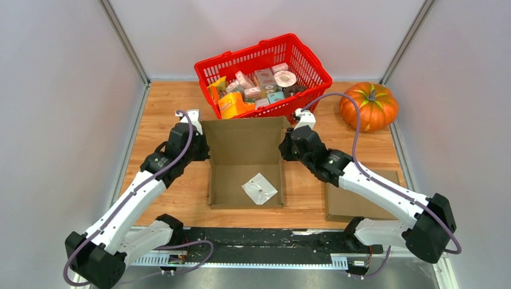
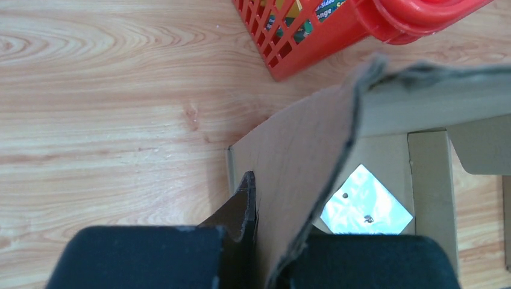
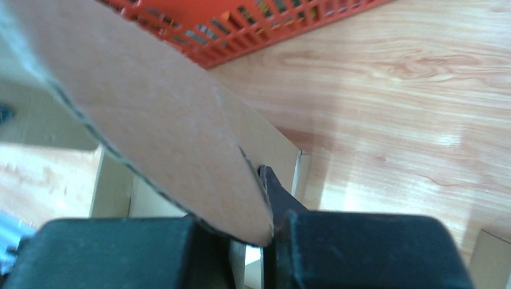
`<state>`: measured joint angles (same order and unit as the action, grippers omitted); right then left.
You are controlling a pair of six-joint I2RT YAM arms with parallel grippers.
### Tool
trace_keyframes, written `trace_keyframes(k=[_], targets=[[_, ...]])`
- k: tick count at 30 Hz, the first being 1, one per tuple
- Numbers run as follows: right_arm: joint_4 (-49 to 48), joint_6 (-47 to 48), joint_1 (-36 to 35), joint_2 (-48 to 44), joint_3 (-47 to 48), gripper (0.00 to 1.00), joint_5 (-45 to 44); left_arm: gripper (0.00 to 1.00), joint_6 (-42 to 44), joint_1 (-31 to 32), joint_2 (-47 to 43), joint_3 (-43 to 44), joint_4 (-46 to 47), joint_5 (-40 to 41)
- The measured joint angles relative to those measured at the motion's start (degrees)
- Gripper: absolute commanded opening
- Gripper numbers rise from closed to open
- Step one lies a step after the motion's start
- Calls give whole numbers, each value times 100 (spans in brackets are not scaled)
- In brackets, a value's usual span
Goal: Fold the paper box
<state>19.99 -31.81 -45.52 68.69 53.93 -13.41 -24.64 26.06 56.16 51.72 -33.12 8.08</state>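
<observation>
The left gripper (image 1: 202, 148) pinches the left wall of the open brown cardboard box (image 1: 244, 144). The right gripper (image 1: 284, 148) pinches its right wall, both tight.

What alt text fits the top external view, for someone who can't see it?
The left gripper and right gripper each pinch a side flap of the open cardboard box, a silver packet lying inside. Beyond it stand a red basket of packaged goods and, further right, a pumpkin.
</observation>
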Motion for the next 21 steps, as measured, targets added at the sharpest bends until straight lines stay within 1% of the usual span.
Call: trace_keyframes(k=[3, 6, 7, 10, 12, 13, 15, 18, 21], targets=[[-203, -199, -374, -66, -192, 6, -905, 0, -254, 164, -308, -472, 474, 247], [-776, -118, -728, -238, -688, 6, -1615, 0, -319, 304, -562, -922, 1060, 437], [-979, -55, -776, -293, -844, 6, -1731, 0, -319, 326, -627, -1073, 1268, 474], [-1803, 280, -846, -498, -1405, 8, -1956, 0, -304, 411, -785, -1436, 1825, 553], [-2181, 457, -846, -603, -1652, 9, -2026, 0, -284, 507, -874, -1600, 2055, 601], [-2350, 522, -848, -651, -1759, 13, -2059, 0, -271, 546, -929, -1676, 2138, 625], [-2658, 584, -894, -752, -1987, 15, -2081, 0, -251, 610, -1099, -1856, 2277, 664], [-3115, 603, -1099, -925, -2332, 14, -2192, 0, -243, 691, -1416, -2151, 2437, 734], [-3445, 560, -1325, -999, -2549, 6, -2400, 0, -249, 713, -1639, -2380, 2583, 758]])
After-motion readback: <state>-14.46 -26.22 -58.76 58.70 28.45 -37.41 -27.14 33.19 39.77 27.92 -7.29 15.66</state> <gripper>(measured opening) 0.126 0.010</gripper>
